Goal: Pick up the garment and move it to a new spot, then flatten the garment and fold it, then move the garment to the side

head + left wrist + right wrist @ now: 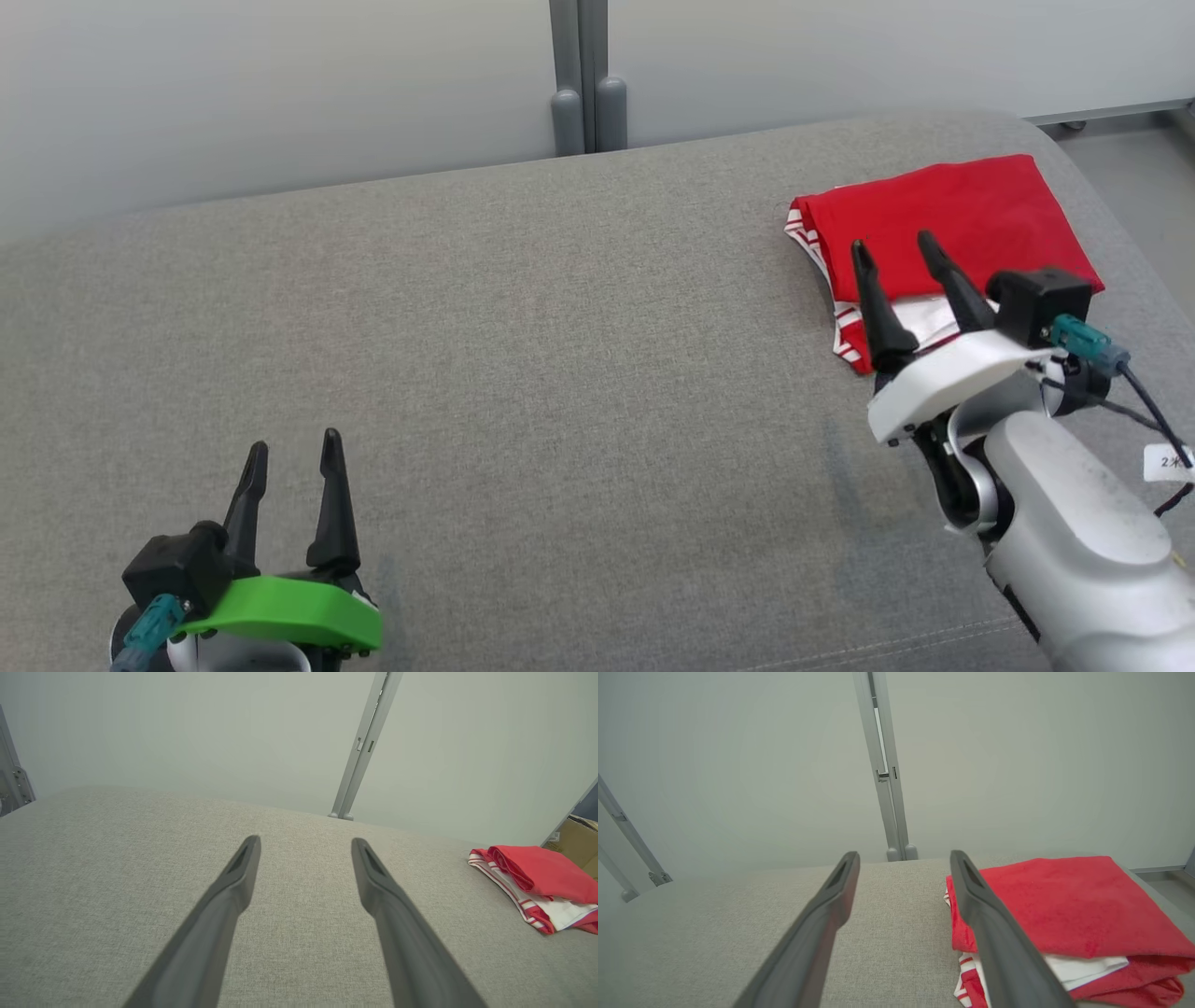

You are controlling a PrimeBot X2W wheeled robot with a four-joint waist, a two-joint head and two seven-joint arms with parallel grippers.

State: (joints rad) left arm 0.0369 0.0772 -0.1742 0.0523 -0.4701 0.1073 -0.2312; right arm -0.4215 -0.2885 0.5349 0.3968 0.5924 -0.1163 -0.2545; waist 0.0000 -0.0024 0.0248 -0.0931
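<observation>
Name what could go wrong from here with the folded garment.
1. The garment lies close to the couch's rounded right edge; a nudge might tip it off.
2. The open right claw sits by its left edge; a careless move could snag a layer and undo the fold.
3. White striped layers poke out, so the fold may loosen.

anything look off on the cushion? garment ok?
Nothing spilled or damaged. Only oddity: the folded red garment isn't squared up; a white layer and striped trim poke out from under its red top on the near side. It lies near the grey cushion's right edge. The left gripper and right gripper are open, empty.
</observation>
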